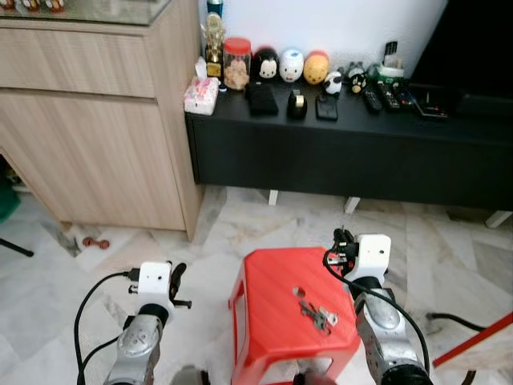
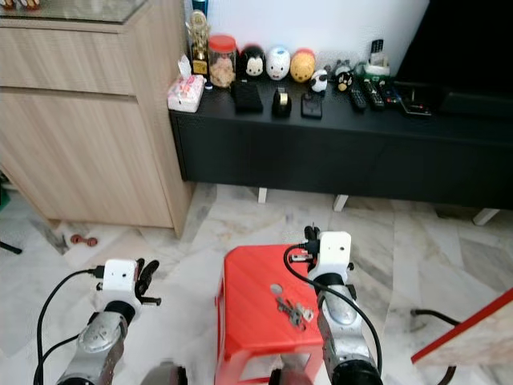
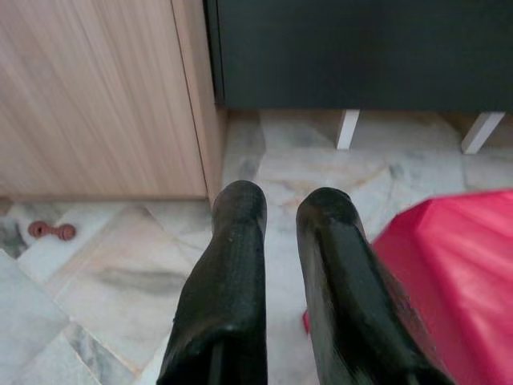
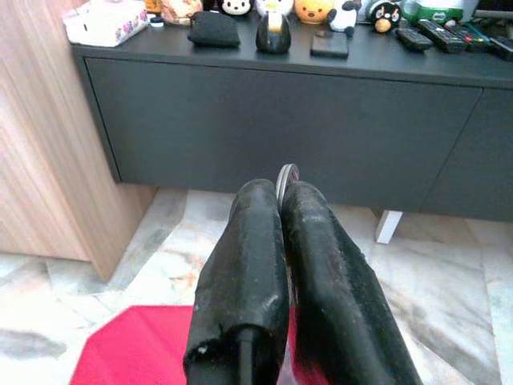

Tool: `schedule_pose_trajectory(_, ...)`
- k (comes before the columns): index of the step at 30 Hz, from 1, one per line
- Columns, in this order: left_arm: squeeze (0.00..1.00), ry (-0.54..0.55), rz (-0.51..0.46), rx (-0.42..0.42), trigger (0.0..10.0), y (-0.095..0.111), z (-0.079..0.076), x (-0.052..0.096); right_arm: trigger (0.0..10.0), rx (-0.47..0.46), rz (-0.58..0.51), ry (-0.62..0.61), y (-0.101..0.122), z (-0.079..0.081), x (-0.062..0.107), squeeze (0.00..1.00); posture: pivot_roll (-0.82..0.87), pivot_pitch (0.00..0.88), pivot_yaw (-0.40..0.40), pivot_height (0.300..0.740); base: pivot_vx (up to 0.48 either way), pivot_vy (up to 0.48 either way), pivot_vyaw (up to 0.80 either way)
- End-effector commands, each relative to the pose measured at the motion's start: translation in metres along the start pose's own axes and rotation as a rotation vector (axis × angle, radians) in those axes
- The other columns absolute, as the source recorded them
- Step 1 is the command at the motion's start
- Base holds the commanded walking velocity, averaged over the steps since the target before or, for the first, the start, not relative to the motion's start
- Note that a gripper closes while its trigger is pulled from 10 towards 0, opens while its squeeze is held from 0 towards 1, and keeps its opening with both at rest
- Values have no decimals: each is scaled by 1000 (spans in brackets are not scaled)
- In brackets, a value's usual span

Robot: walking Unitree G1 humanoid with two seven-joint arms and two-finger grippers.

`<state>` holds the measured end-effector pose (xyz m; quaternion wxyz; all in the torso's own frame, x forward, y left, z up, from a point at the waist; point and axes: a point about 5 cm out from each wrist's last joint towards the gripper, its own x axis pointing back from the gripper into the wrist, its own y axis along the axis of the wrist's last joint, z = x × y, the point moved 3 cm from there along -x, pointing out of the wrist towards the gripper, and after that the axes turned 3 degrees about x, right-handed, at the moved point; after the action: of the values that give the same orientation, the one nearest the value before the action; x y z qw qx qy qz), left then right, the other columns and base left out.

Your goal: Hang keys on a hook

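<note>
Lying on the red stool, keys are awaiting pickup; right gripper is pinching a metal ring, left gripper slightly spread.

Left gripper: two long black fingers, tips a narrow gap apart, nothing between them.
Light wood-grain cabinet: beside the fingers, its base on the floor.
Low black cabinet: adjoining the wooden one, raised on white legs.
Red plastic stool: just beside one finger.
Pale marble tile floor: beneath the fingers.
Small reddish-brown object: on the floor near the wooden cabinet; kind not discernible.
</note>
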<state>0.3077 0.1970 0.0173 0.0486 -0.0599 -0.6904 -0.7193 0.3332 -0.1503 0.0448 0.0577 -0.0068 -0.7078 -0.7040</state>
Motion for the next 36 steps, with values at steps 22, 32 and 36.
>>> schedule_pose_trajectory(22,0,134,294,105,10000,-74,20,44,10000,-44,279,-136,-65,-25,25,0,195,0,-92,740,0,0,0)
schedule_pose_trajectory(32,0,159,472,130,10000,-113,17,78,10000,-71,189,-153,-50,-25,17,0,174,0,-73,740,0,0,0)
schedule_pose_trajectory(36,0,164,517,142,10000,-120,16,85,10000,-68,184,-141,-51,-24,18,0,176,0,-73,740,0,0,0)
